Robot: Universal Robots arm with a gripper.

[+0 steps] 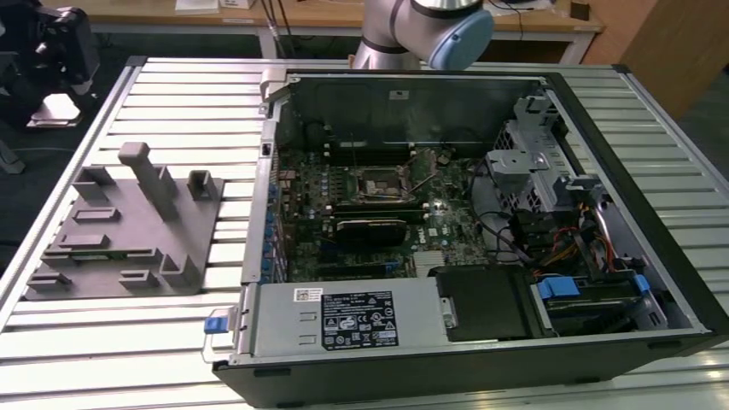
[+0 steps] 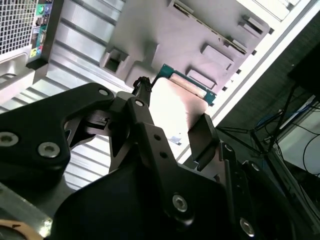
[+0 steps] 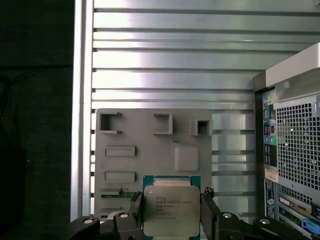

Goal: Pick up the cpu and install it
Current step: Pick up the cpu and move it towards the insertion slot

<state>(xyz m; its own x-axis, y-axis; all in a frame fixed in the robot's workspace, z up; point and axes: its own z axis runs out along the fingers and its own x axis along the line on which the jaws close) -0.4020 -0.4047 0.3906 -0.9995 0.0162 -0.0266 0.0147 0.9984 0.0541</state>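
Observation:
In the first wrist view the cpu (image 3: 171, 210), a pale silver square chip with a green rim, sits between my two black fingers. My gripper (image 3: 171, 202) is shut on it, one finger at each side. In the second wrist view the cpu (image 2: 176, 107) is seen from a low angle with its green edge away from the camera, clamped in the gripper (image 2: 172, 110). The chip hangs well above the grey holder block (image 3: 150, 150). In the exterior view the motherboard socket (image 1: 376, 181) lies inside the open computer case (image 1: 672, 299).
The grey holder block (image 1: 119, 231) stands on the slatted metal table (image 1: 171, 94), at the exterior view's left of the case. The robot arm (image 1: 428, 26) rises behind the case. A black heatsink block (image 1: 370, 229) sits below the socket. Cables and drive cages crowd the case's right side.

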